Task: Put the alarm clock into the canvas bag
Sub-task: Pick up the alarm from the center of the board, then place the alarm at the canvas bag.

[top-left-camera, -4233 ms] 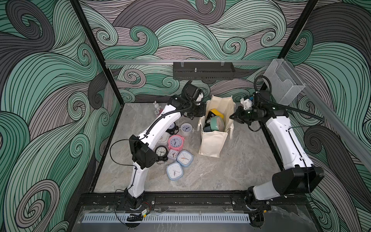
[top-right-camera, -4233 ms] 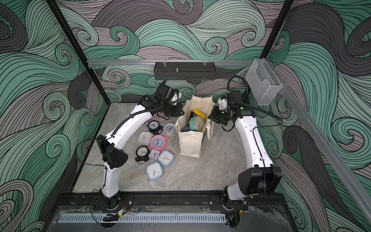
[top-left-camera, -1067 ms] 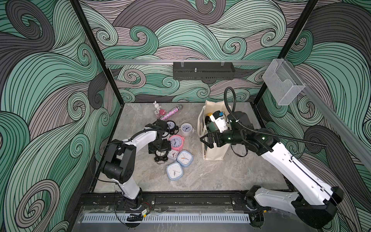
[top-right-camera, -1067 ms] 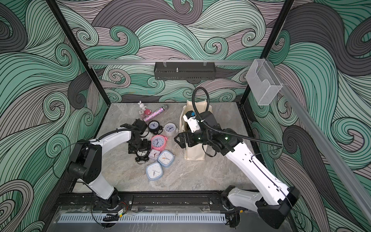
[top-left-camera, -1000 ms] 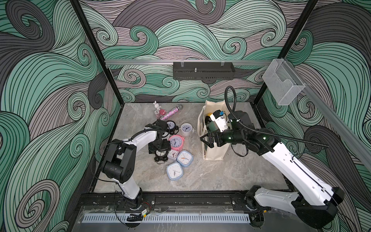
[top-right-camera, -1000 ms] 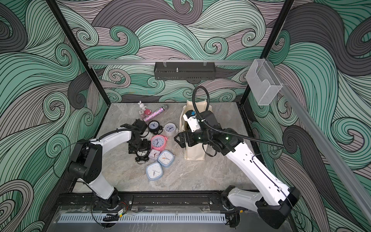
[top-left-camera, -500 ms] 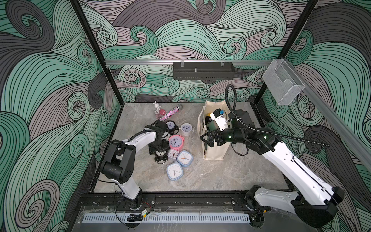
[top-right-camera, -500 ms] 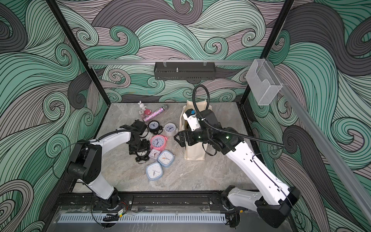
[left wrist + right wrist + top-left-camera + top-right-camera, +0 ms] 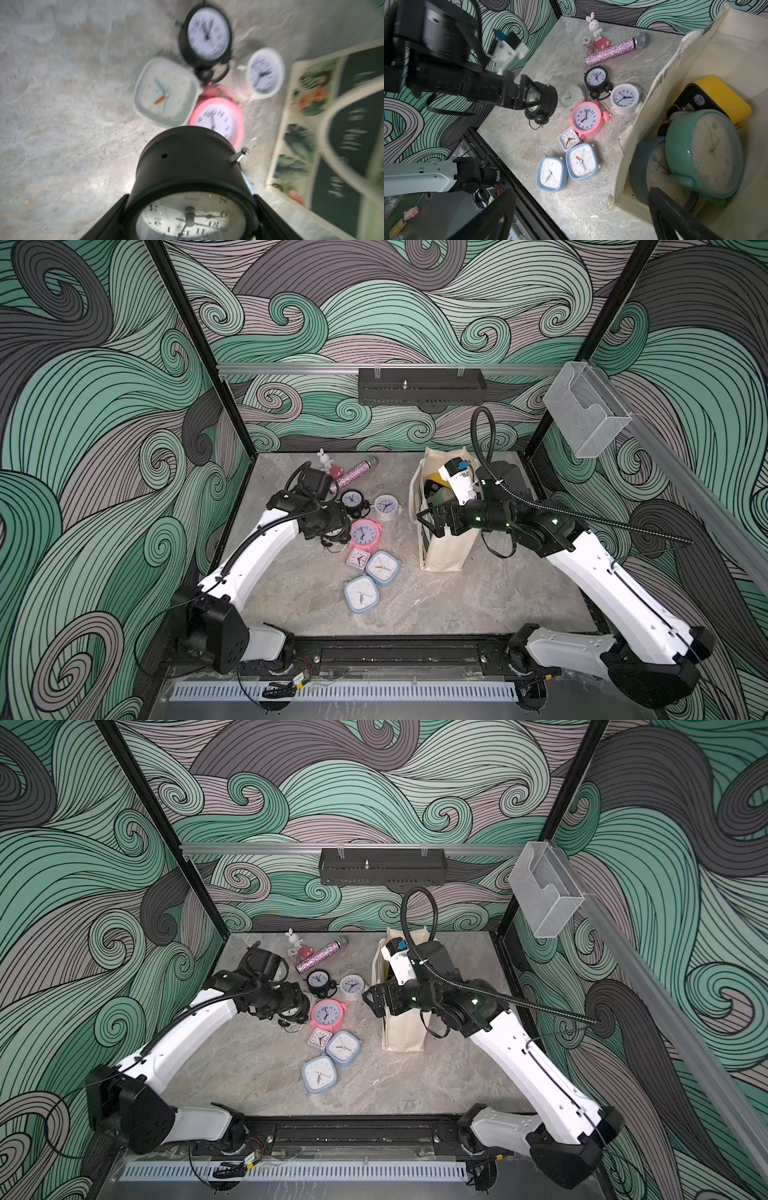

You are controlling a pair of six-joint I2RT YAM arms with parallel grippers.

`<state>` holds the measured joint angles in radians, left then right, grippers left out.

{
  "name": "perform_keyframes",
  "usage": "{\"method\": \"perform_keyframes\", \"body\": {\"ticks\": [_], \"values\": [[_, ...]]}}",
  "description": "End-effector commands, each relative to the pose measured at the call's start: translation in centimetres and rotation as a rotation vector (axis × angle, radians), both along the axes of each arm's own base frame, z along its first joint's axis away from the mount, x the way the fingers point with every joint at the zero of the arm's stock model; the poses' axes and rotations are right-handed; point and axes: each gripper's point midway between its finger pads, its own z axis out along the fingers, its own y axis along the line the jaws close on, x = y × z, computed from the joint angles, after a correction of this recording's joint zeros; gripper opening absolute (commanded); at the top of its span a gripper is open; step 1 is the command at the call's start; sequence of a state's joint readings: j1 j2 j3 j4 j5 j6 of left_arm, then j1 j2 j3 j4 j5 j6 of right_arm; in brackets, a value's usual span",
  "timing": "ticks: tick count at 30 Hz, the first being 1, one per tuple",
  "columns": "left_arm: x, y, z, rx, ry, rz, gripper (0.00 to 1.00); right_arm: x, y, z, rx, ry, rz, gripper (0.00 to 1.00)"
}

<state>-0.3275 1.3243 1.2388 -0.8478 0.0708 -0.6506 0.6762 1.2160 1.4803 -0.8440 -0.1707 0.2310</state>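
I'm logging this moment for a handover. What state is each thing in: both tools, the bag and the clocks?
left tool: shut on the black alarm clock.
black alarm clock: gripped by its sides, near the pink clock.
canvas bag: upright, mouth open.
right tool: open, at the bag's mouth.
teal clock: inside the bag.
pink clock: lying face up on the table.

The grey marbled tabletop [image 9: 478, 597] bears the upright canvas bag [image 9: 446, 547], a pink clock [image 9: 365, 533], a black clock [image 9: 352, 499], a white round clock [image 9: 386, 506], two touching blue square clocks [image 9: 361, 593], and, near the back, a glittery microphone [image 9: 353, 473] beside a bunny figurine [image 9: 323, 458]
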Motion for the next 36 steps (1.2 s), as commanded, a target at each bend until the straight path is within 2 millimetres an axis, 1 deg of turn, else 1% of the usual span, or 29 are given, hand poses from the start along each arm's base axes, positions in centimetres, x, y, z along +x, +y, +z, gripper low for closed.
{"method": "perform_keyframes", "body": {"ticks": [1, 4, 6, 7, 10, 11, 14, 17, 20, 22, 27, 29, 33, 36], "values": [[1.8, -1.9, 6.2, -0.236, -0.157, 0.055, 0.64, 1.0, -0.2, 0.5, -0.042, -0.038, -0.024, 1.00], [3.7, -3.7, 11.2, -0.412, -0.238, 0.083, 0.63, 1.8, 0.4, 1.0, -0.041, -0.045, -0.024, 1.00], [4.8, -5.0, 13.8, -0.518, -0.250, 0.088, 0.62, 2.4, 0.9, 1.3, -0.039, -0.048, -0.025, 1.00], [5.3, -5.8, 14.9, -0.565, -0.246, 0.077, 0.61, 2.8, 1.2, 1.4, -0.034, -0.048, -0.025, 1.00], [6.8, -7.4, 16.8, -0.666, -0.241, 0.086, 0.59, 3.7, 2.5, 1.4, -0.012, -0.032, -0.014, 0.99], [7.5, -8.0, 16.4, -0.689, -0.225, 0.097, 0.58, 3.9, 2.8, 1.5, -0.004, -0.024, -0.012, 0.99], [8.8, -8.9, 16.8, -0.744, -0.220, 0.120, 0.57, 4.7, 4.1, 1.4, 0.023, -0.009, 0.000, 0.98], [9.2, -9.9, 17.1, -0.771, -0.209, 0.119, 0.58, 5.2, 5.4, 1.9, 0.063, 0.008, 0.024, 0.95], [9.5, -10.6, 17.1, -0.789, -0.198, 0.117, 0.58, 5.7, 6.7, 2.1, 0.105, 0.026, 0.035, 0.89], [9.5, -10.9, 17.2, -0.795, -0.198, 0.113, 0.57, 6.3, 7.2, 1.8, 0.106, 0.037, 0.032, 0.84], [9.3, -11.1, 17.2, -0.790, -0.195, 0.111, 0.57, 7.5, 8.3, 0.9, 0.103, 0.066, 0.033, 0.67], [9.2, -11.1, 17.3, -0.793, -0.195, 0.108, 0.57, 7.9, 8.7, 0.8, 0.104, 0.068, 0.033, 0.62], [8.9, -11.0, 17.5, -0.791, -0.200, 0.105, 0.58, 8.6, 9.4, 0.6, 0.103, 0.079, 0.033, 0.44], [8.7, -11.1, 17.7, -0.791, -0.204, 0.099, 0.57, 8.9, 9.5, 0.2, 0.097, 0.086, 0.027, 0.39]]}}
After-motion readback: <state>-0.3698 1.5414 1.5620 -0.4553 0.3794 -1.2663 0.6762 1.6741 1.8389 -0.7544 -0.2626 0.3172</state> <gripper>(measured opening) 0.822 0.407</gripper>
